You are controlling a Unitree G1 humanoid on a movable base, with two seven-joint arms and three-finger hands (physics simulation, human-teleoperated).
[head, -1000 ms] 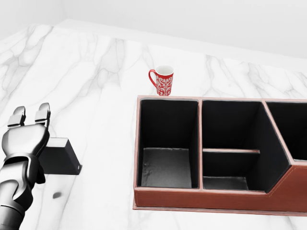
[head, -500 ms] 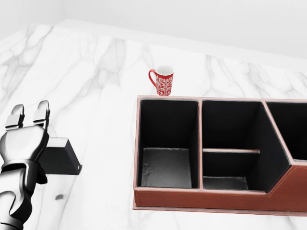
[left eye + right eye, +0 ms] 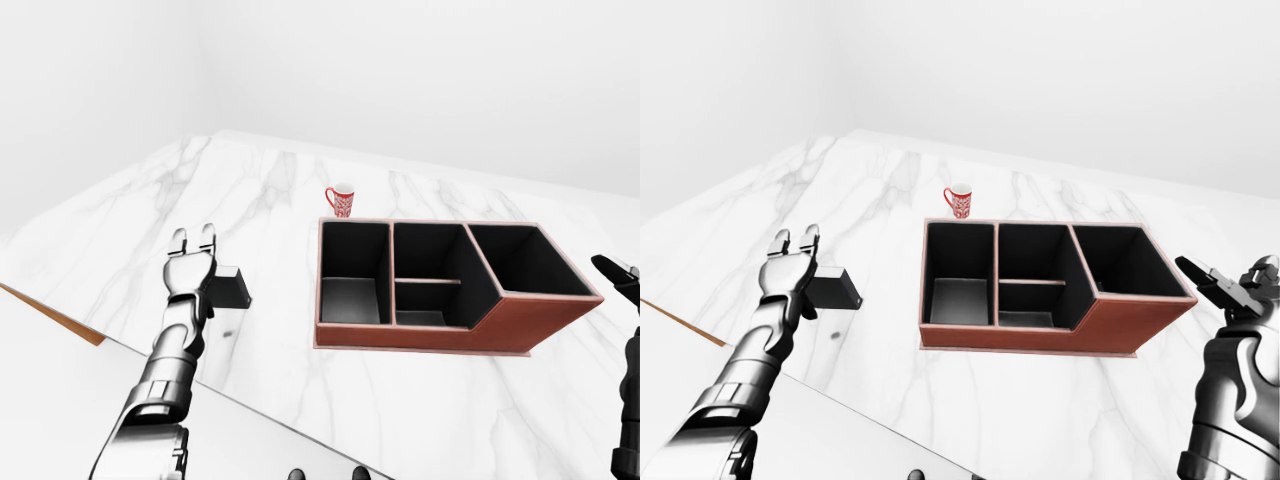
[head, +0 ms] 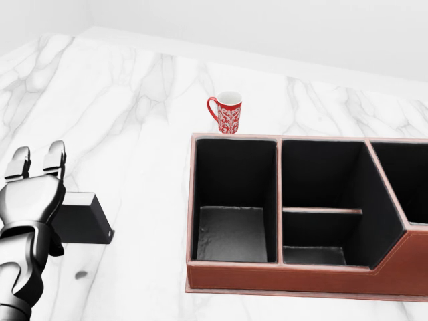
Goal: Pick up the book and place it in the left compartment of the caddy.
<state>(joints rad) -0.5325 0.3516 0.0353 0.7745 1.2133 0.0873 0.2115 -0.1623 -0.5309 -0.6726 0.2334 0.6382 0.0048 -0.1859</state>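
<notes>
Where the marble counter (image 4: 134, 100) runs bare on the left of the head view, the book (image 4: 83, 219) stands upright: a small, dark, plain block with a paler top face, its left end hidden behind the left hand (image 4: 30, 200). That hand stands over and just left of it, fingers (image 4: 53, 155) straight and spread apart, gripping nothing; whether the palm touches the cover is hard to tell. Well to the right sits the brown caddy (image 4: 281, 275), its left compartment (image 4: 233, 231) holding nothing. A red patterned mug (image 4: 227, 112) stands just above its top rim. At the right edge of the right-eye view, the right hand (image 3: 1235, 300) hangs beside the caddy, fingers splayed.
</notes>
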